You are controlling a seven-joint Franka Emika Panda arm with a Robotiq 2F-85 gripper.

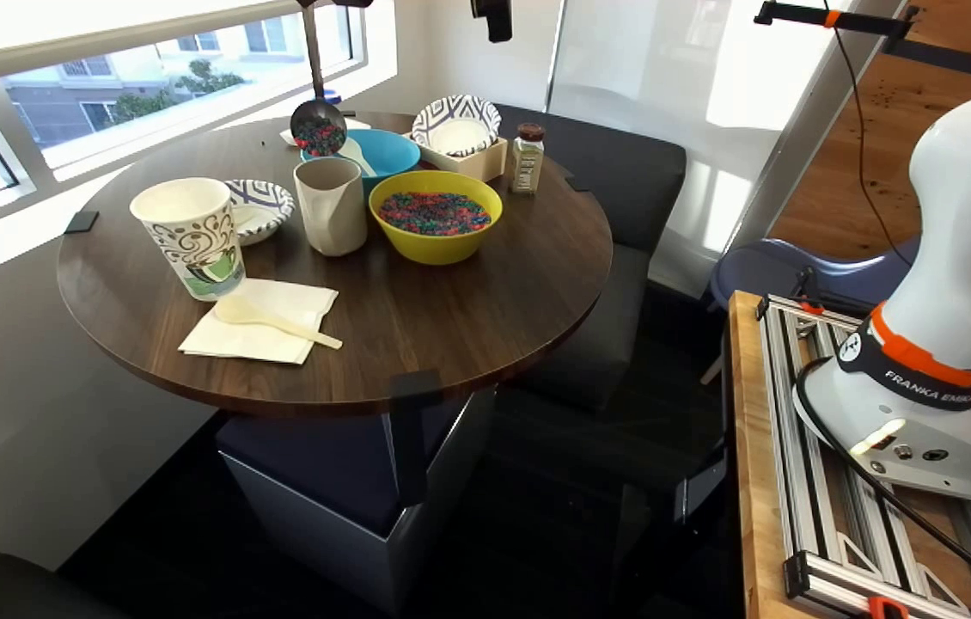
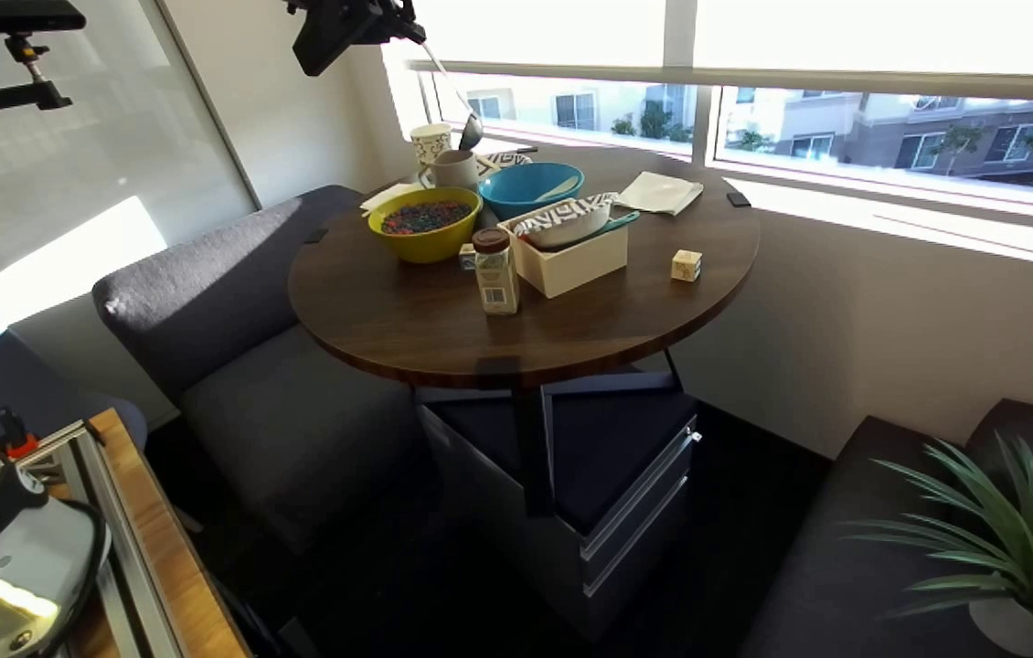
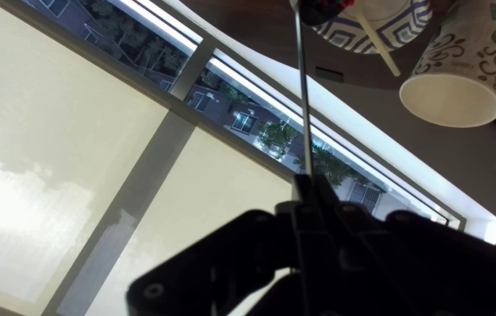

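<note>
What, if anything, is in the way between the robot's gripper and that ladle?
Nothing visible: in the wrist view, the gripper holds the ladle directly by its handle. The paper cup stands off to one side.

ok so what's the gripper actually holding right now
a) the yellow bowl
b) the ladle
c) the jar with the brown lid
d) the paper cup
b, since the wrist view shows the gripper closed on the ladle by its long thin handle, and in an exterior view the scoop at the lower end carries red and dark bits.
</note>
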